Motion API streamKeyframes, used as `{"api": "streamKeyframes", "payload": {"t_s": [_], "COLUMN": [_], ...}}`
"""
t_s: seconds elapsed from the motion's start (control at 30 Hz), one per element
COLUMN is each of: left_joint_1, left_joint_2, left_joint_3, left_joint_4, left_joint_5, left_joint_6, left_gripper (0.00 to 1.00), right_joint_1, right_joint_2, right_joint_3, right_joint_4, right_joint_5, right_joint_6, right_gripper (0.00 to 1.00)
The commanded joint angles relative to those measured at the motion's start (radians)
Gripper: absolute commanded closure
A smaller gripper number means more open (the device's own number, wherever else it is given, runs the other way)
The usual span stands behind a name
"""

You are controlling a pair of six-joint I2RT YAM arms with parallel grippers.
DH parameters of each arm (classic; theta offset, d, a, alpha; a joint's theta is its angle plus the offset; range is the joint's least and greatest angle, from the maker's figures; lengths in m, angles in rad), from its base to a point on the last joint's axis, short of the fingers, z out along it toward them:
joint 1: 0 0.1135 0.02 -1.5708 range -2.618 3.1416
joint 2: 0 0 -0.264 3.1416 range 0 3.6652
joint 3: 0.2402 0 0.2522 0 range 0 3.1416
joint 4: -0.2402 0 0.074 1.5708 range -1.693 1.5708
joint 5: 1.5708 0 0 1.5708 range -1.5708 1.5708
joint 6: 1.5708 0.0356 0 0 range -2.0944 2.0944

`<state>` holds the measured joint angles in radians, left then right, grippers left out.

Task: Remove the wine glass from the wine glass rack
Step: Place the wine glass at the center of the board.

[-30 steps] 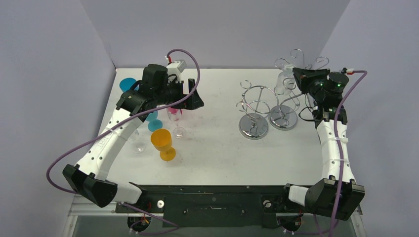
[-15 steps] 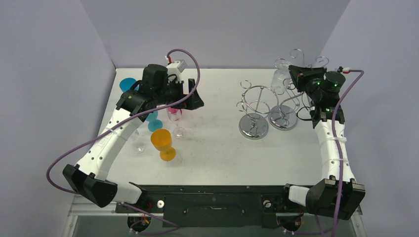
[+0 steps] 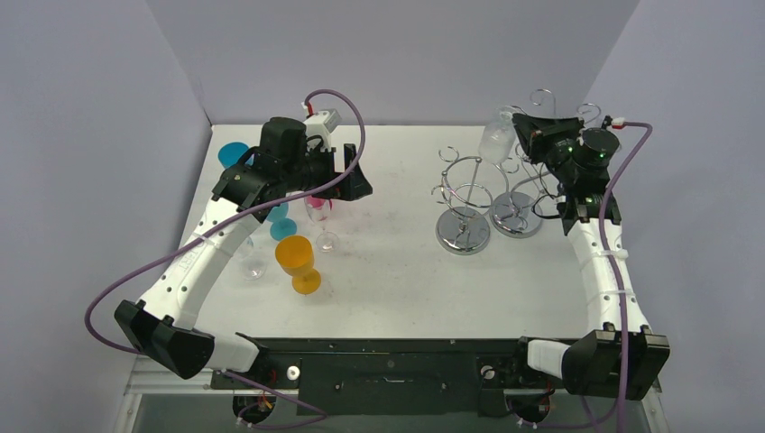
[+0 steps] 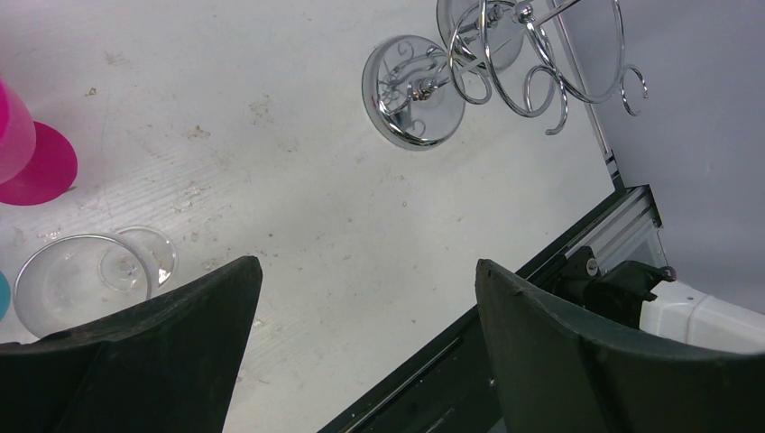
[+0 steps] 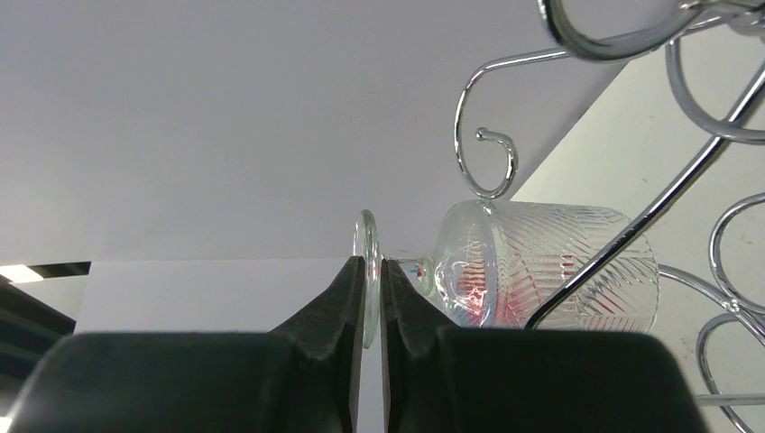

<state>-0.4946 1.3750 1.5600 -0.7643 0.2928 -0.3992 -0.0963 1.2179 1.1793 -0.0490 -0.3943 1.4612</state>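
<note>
— Material, shape?
— Clear ribbed wine glass [image 5: 505, 262], thin round foot, upside down beside the curled chrome wire of the rack [image 3: 517, 216].
— Right claw [image 5: 373, 275]?
— Pinched shut on that foot.
— Left claw [image 4: 365, 266]?
— Spread wide, empty.

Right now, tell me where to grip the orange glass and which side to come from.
Grip the orange glass at its short stem, just under the bowl, coming in level from its right. It stands upright on a wide foot; the clear glass sits to its left and the pink glass behind, so the right looks freest.
</note>
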Motion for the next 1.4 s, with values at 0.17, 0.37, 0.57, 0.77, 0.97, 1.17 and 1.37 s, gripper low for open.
{"api": "streamKeyframes", "payload": {"t_s": [0.17,0.37,0.57,0.77,0.97,1.17,1.37], "left_joint_1": [-0.002,-0.004,-0.004,-0.002,0.008,0.024,0.047], "left_joint_2": [-0.016,-0.004,0.003,-0.003,0.001,0.029,0.069], "left_joint_3": [-0.003,0.018,0.013,-0.008,-0.057,-0.127,-0.189], "left_joint_4": [0.064,0.104,0.225,0.420,0.660,0.932,1.190], "left_joint_5": [0.012,0.029,0.071,0.110,0.164,0.216,0.250], "left_joint_6": [-0.009,-0.039,-0.123,-0.249,-0.397,-0.549,-0.691], "left_gripper": [0.14,0.14,0.14,0.08,0.00,0.04,0.04], "right_joint_1": [0.032,0.069,0.128,0.218,0.316,0.390,0.450], "right_joint_2": [-0.029,0.011,0.051,0.072,0.077,0.088,0.113], "right_joint_3": [0.065,0.140,0.243,0.306,0.284,0.245,0.214], "right_joint_4": [0.184,0.180,0.161,0.141,0.224,0.345,0.440], "right_joint_5": [0.009,0.020,0.031,0.057,0.077,0.097,0.113], "right_joint_6": [0.027,0.029,0.036,0.058,0.150,0.279,0.375], "right_gripper": [1.00,1.00,1.00,1.00,1.00,1.00,1.00]}}
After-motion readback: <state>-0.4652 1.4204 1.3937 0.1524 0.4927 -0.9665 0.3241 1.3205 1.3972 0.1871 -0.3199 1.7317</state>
